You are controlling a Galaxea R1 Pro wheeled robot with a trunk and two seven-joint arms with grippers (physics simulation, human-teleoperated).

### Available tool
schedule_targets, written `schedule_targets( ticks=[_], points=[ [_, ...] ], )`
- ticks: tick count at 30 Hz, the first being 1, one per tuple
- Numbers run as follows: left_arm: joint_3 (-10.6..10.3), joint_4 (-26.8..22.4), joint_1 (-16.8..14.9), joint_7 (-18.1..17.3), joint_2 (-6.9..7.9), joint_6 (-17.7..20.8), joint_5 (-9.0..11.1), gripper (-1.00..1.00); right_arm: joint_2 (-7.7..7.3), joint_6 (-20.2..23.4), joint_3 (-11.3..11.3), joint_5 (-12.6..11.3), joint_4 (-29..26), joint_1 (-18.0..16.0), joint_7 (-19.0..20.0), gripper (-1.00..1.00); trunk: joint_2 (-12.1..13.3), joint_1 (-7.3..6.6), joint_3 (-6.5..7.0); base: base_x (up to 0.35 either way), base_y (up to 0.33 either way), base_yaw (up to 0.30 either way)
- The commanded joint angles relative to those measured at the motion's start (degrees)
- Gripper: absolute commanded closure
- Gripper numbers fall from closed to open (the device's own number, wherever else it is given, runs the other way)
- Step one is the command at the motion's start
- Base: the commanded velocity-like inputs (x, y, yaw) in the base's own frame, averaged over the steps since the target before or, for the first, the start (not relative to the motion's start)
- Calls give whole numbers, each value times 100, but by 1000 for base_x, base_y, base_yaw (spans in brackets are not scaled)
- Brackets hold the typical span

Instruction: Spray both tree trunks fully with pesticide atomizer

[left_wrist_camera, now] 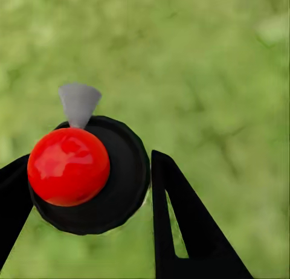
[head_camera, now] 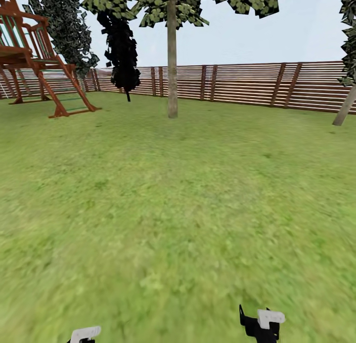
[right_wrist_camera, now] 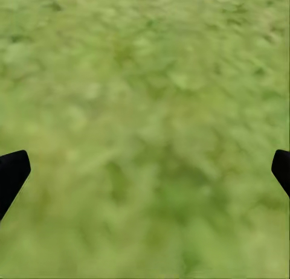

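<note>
No readable text, label, brand, number or sign anywhere on the brown slatted wooden fence (head_camera: 257, 83), red-brown wooden play frame (head_camera: 34, 61) or red-and-black atomizer (left_wrist_camera: 78, 170).

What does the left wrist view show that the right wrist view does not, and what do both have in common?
The left wrist view has the pesticide atomizer seen from above: a black round body with a red ball top and a small grey nozzle. It sits between the left gripper fingers, which close in on its sides.

The right wrist view has the right gripper spread wide, its two dark fingers at opposite edges of the picture with nothing between them.

Both views look down on the same blurry green grass lawn.
</note>
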Motion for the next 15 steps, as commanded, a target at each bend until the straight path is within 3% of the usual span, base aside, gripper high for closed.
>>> schedule_targets(
  ticks=[1,15],
  points=[
    [0,-1,-2,0,0,-1,0,100,0,-1,0,0,0,0,0,-100,0,0,0,338,0,0],
    [0,-1,-4,0,0,-4,1,100,4,1,0,0,0,0,0,-100,0,0,0,338,0,0]
  ],
)
